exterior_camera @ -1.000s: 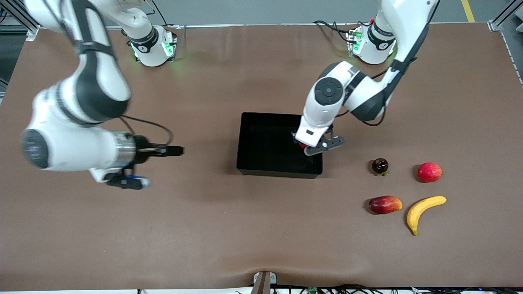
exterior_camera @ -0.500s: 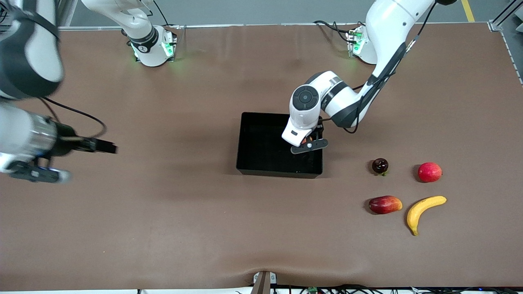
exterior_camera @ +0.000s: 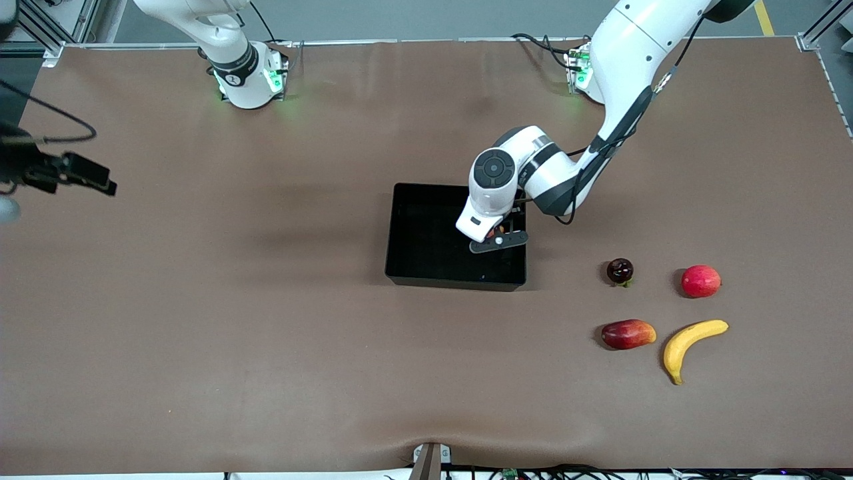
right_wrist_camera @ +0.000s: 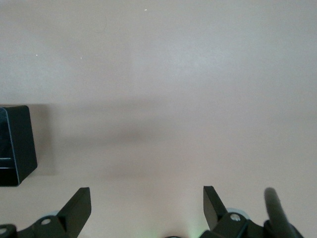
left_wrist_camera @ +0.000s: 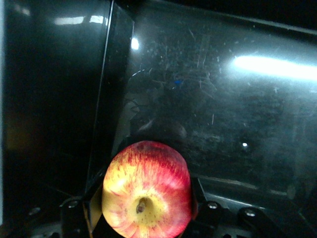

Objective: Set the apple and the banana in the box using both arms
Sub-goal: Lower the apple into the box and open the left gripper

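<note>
Left wrist view: left gripper (left_wrist_camera: 143, 218) clamps apple (left_wrist_camera: 146, 191) low inside box (exterior_camera: 455, 237); release gently onto floor, lift straight. Right gripper (right_wrist_camera: 147, 206) spread wide, empty, moves up and away over bare table.

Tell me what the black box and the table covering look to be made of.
The box: likely hard plastic with a glossy finish; in the left wrist view its floor mirrors the lights and shows fine scratches. The table covering: seemingly a soft brown mat, perhaps rubber or leatherette, matte with only a dull sheen, slightly buckled at the edge nearest the front camera.
</note>
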### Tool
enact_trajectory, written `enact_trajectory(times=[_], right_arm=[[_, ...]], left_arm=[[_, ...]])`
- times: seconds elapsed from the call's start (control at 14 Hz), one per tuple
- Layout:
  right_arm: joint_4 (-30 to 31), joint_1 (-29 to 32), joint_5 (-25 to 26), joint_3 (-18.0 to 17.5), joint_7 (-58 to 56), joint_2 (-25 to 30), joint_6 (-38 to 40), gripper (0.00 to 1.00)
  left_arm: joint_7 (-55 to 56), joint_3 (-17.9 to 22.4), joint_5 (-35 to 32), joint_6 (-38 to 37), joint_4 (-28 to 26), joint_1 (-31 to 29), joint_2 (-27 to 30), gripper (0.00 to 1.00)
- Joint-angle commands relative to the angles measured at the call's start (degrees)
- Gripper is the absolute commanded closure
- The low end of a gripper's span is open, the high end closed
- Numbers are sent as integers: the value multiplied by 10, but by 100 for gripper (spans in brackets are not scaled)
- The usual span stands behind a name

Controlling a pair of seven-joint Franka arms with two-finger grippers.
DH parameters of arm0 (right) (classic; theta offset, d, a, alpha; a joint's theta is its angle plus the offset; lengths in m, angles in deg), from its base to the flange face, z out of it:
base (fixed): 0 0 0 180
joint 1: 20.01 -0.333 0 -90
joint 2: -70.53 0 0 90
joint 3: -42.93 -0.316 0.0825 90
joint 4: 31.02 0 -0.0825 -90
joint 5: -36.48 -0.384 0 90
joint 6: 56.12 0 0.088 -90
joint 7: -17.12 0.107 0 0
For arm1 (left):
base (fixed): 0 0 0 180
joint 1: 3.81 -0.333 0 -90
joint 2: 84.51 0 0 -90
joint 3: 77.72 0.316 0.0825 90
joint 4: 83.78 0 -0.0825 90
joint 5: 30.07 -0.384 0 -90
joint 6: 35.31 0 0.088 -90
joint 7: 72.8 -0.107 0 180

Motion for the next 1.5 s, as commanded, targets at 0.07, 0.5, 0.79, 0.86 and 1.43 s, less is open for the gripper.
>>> enact_trajectory(times=[0.07,0.5,0.79,0.86,1.43], right_arm=[[63,24,12,-7,-26,51,-15,0],[66,60,6,-5,-105,63,-13,0],[76,56,5,-7,-100,74,12,0],[96,53,5,-9,-101,89,6,0],[109,54,5,-9,-106,95,-14,0]], left_arm=[[9,-12,-12,11,-20,-3,13,100],[15,-14,-8,9,-31,-1,12,100],[38,-18,-7,9,-30,-2,12,54],[39,-18,-7,9,-28,-1,12,1],[16,-18,-7,-29,7,-35,85,0]])
